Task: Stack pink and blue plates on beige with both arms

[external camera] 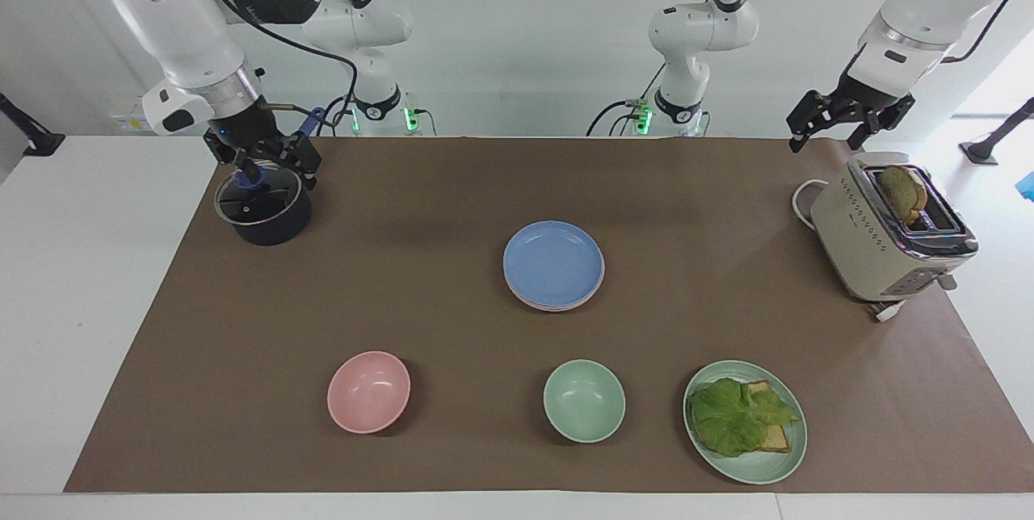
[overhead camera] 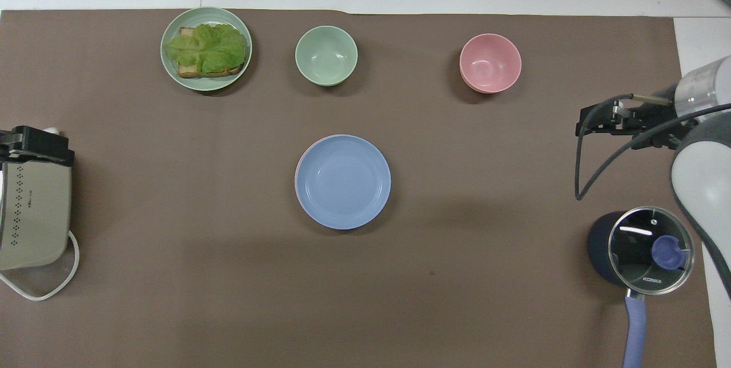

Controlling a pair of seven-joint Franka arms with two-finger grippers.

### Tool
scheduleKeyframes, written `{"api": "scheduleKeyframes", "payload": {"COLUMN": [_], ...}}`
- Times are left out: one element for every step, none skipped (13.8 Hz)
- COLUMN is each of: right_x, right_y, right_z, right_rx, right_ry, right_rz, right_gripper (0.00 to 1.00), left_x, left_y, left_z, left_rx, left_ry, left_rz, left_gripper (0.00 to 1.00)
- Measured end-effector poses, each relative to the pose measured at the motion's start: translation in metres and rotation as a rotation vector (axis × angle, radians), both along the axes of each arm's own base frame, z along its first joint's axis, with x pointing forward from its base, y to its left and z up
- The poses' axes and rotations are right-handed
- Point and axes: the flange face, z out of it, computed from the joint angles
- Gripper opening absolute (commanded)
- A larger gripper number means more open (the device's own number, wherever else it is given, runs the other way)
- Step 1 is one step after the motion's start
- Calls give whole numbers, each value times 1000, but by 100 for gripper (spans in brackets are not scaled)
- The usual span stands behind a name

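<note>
Facing view shows the brown mat (external camera: 452, 181), then the toaster (external camera: 888, 241) under the left gripper (external camera: 840, 128) — fingers spread, empty, waiting. Smaller, the stack at the mat's middle: blue plate (external camera: 553, 262) on top, a pink plate's edge (external camera: 599, 284) peeking beneath it, the lowest rim perhaps the beige plate — hard to tell. Right gripper (external camera: 262, 161) hangs beside the lidded pot (external camera: 262, 217), fingers apart, holding nothing.

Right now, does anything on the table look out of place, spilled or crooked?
Nothing spilled or broken. Only the plate stack is slightly uneven: a pink edge peeks out under the blue plate. Bread stands raised in the toaster.
</note>
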Motion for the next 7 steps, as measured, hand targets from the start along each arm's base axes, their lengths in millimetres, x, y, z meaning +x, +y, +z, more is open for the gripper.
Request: {"api": "scheduleKeyframes", "payload": {"right_x": [-5, -9, -12, -14, -15, -17, -19], "right_y": [-11, -25, -39, -52, -59, -61, -57], "right_z": [4, 7, 8, 9, 11, 17, 25], "right_rx": [2, 3, 5, 1, -19, -41, -51], "right_ry": [7, 10, 13, 14, 15, 22, 22], "right_rz": [7, 12, 19, 25, 32, 37, 45], "right_gripper": [100, 100, 100, 100, 100, 100, 100], "left_x": [0, 0, 0, 0, 0, 0, 0], "left_y": [0, 0, 0, 0, 0, 0, 0], "left_z": [0, 0, 0, 0, 0, 0, 0], "left_rx": [0, 0, 0, 0, 0, 0, 0], "left_ry": [0, 0, 0, 0, 0, 0, 0], "left_rz": [0, 0, 0, 0, 0, 0, 0], "left_gripper": [100, 100, 100, 100, 100, 100, 100]}}
